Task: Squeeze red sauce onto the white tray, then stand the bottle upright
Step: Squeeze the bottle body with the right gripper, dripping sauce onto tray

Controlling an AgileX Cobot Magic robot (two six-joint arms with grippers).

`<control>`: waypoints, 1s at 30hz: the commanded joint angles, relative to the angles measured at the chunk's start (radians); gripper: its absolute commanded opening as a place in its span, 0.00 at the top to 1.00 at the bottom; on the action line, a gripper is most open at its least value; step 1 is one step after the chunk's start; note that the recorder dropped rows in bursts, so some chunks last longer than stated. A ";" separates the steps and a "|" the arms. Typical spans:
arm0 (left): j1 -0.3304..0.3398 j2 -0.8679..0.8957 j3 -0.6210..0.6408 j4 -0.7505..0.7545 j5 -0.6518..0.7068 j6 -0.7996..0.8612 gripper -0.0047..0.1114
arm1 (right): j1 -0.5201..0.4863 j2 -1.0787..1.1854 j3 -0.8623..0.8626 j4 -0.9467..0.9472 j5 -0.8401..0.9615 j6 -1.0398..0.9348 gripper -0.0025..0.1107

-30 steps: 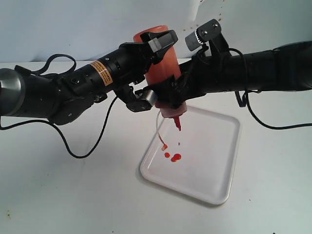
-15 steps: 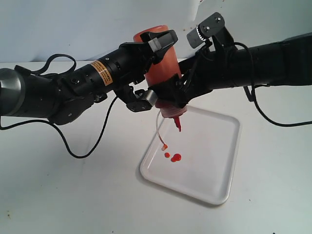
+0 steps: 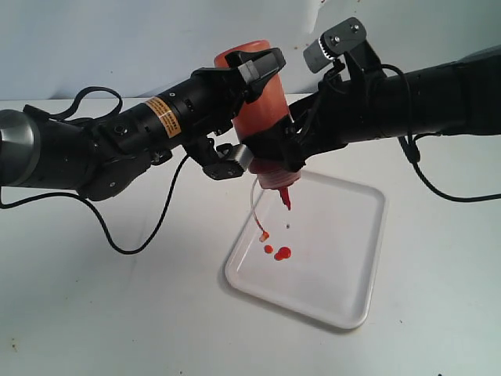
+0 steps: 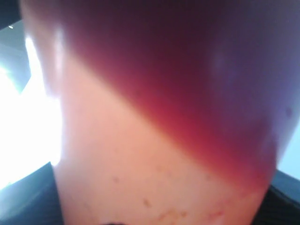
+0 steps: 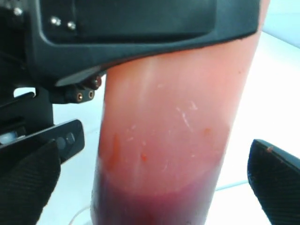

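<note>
The bottle (image 3: pixel 259 106) hangs upside down over the white tray (image 3: pixel 354 262), its red nozzle (image 3: pixel 285 196) pointing down. My left gripper (image 3: pixel 246 113) is shut on its upper body, and the bottle wall (image 4: pixel 154 140) fills the left wrist view. My right gripper (image 3: pixel 278 157) stands open around the bottle's lower end; its fingers (image 5: pixel 28 183) sit a little off the bottle (image 5: pixel 168 140) on both sides. Dark red sauce (image 5: pixel 150 206) pools toward the nozzle. Small red sauce blobs (image 3: pixel 282 253) lie on the tray's near left part, and a tiny drop (image 3: pixel 288 227) is below the nozzle. The cap (image 3: pixel 264 235) dangles on its tether.
The white table (image 3: pixel 117 313) surrounds the tray. A black cable (image 3: pixel 149 235) from the left arm loops over it at the left, and another cable (image 3: pixel 438 200) hangs from the right arm. A pale wall (image 3: pixel 117 47) stands behind.
The right arm's wrist has risen and tilted slightly. The bottle and left arm have stayed put. The blobs on the tray look the same.
</note>
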 commanded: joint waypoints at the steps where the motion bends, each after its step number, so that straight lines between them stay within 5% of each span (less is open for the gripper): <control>1: -0.004 -0.018 -0.012 -0.027 -0.053 -0.021 0.96 | -0.001 -0.012 -0.006 -0.001 -0.005 0.007 0.05; 30: -0.004 -0.018 -0.012 -0.027 -0.053 -0.021 0.96 | 0.006 0.059 -0.006 0.179 0.022 -0.054 0.06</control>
